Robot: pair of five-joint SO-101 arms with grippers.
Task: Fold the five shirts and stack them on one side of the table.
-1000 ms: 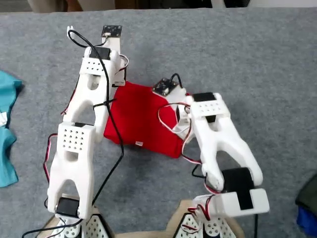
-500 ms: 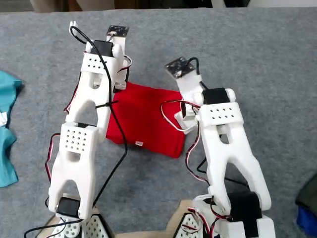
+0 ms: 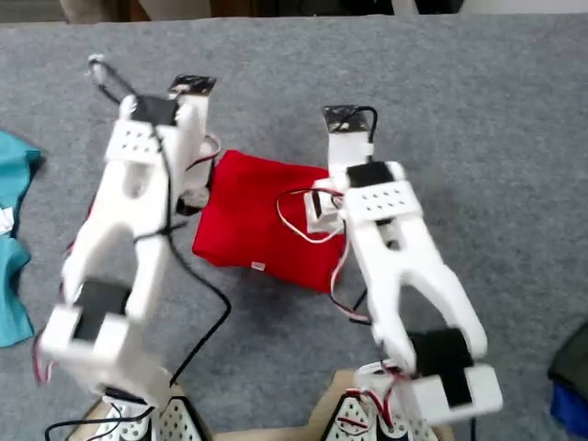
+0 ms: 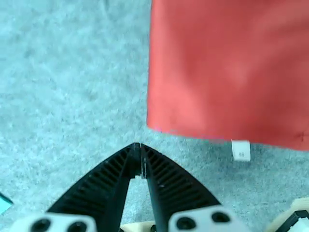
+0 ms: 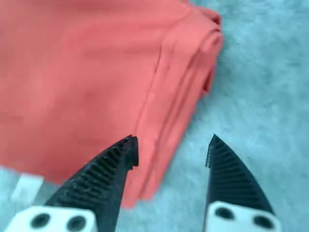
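A folded red shirt [image 3: 262, 219] lies flat on the grey table [image 3: 478, 138] between the two arms. In the left wrist view, my left gripper [image 4: 137, 149] is shut and empty, over bare cloth just off the red shirt's [image 4: 227, 72] straight edge, near its small white tag [image 4: 240, 150]. My right gripper [image 5: 171, 145] is open, its two black fingers [image 5: 114, 162] straddling the thick folded edge of the red shirt [image 5: 72, 82] without closing on it.
A teal shirt [image 3: 13, 241] lies crumpled at the table's left edge. Dark and blue garments [image 3: 570, 381] sit at the right edge. The grey table stretches wide behind and to the right of the arms.
The left arm has swung toward its base and to the left, off the red shirt. The right arm has turned and opened its gripper and still stands over the shirt's right edge. The shirt has stayed put.
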